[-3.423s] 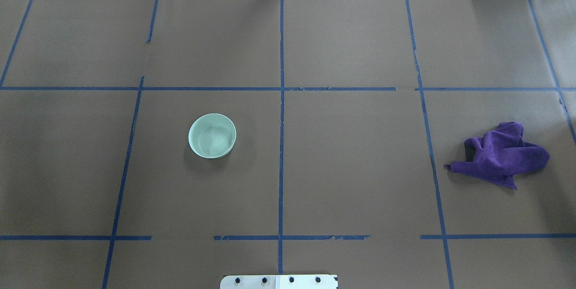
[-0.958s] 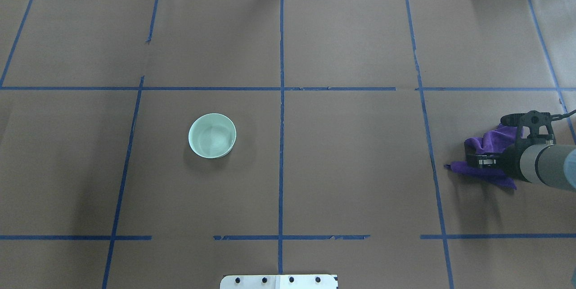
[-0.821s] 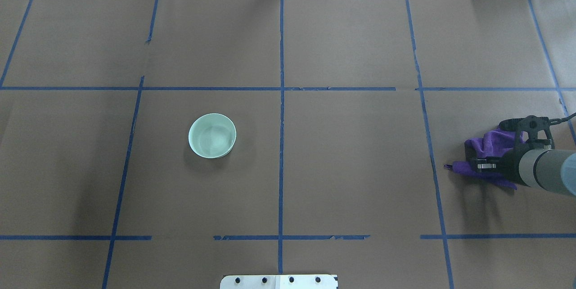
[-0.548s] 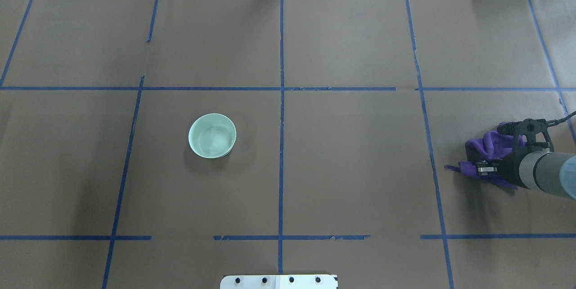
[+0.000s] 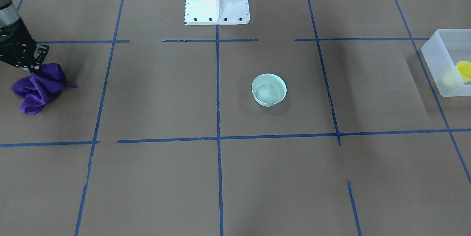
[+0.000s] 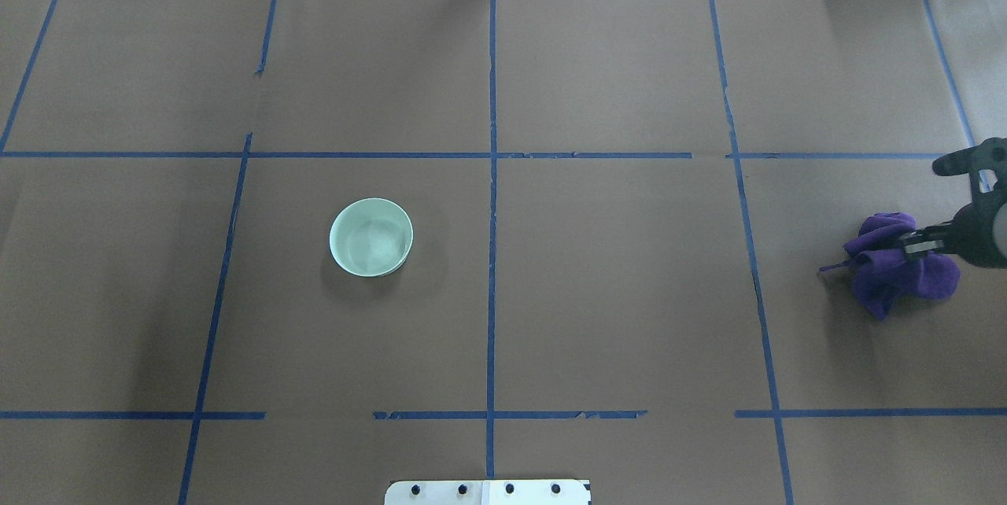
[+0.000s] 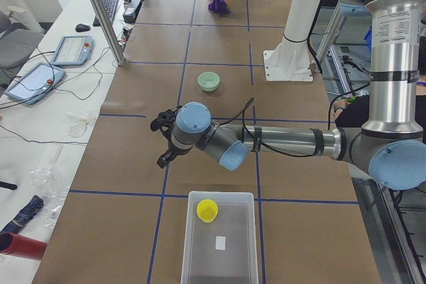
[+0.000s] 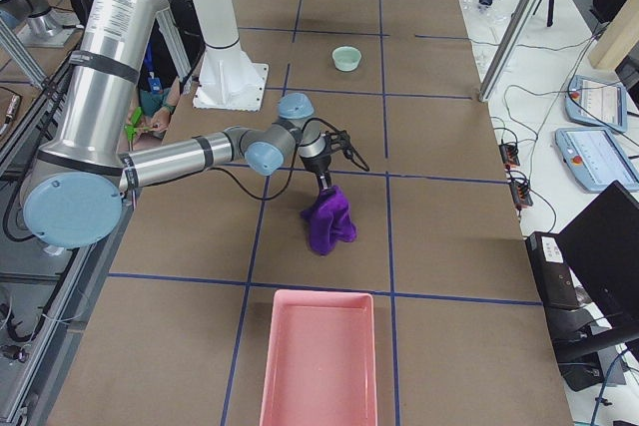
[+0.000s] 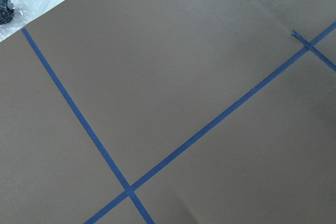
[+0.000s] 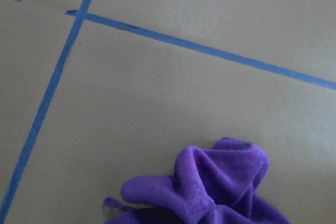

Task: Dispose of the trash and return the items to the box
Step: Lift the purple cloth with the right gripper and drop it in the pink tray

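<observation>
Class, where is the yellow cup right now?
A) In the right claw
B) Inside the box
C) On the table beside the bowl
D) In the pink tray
B: the cup sits inside the box; the right claw grips only the cloth.

Tabletop covered in brown paper, divided by blue tape lines. Lying on it: mint-green bowl left of centre, frosted box at the left end, bunched purple cloth and pink tray toward the right end, white base plate.
</observation>
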